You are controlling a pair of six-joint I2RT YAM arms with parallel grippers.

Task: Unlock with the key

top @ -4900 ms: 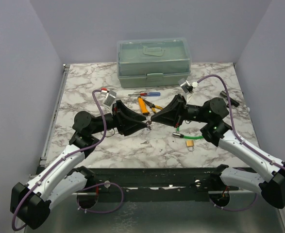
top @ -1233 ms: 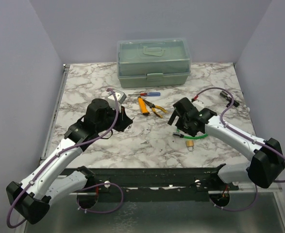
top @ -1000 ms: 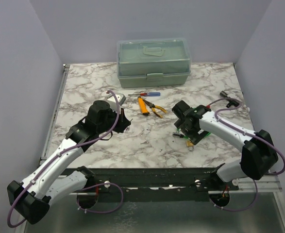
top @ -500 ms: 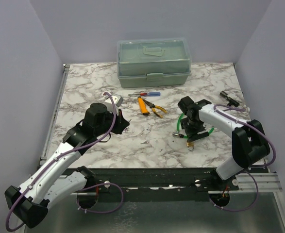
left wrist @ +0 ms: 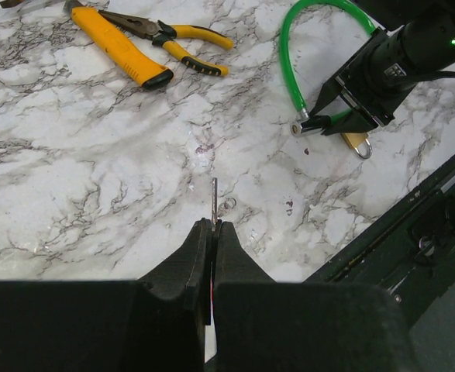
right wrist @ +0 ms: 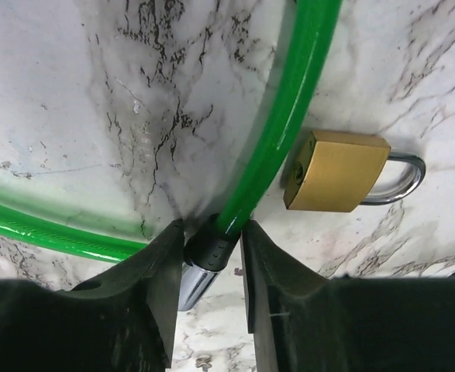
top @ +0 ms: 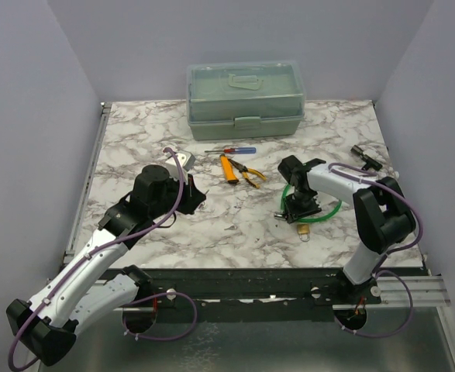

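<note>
While the left claw is clenched on the tiny flat silver-grey metal key, I judge the step in hand to be bringing key and lock together, insertion not yet begun. The right claw is closing on the black-and-chrome end fitting of the green plastic-coated cable loop, just beside the small brass padlock lying flat on the white marbled tabletop. Next I need the keyway facing the blade; I can't see it from here. The key sits out over the tabletop, well apart from the padlock, long axis in line with the fingers, blade pointing away from the wrist, to the left of the yellow-handled pliers and the padlock
</note>
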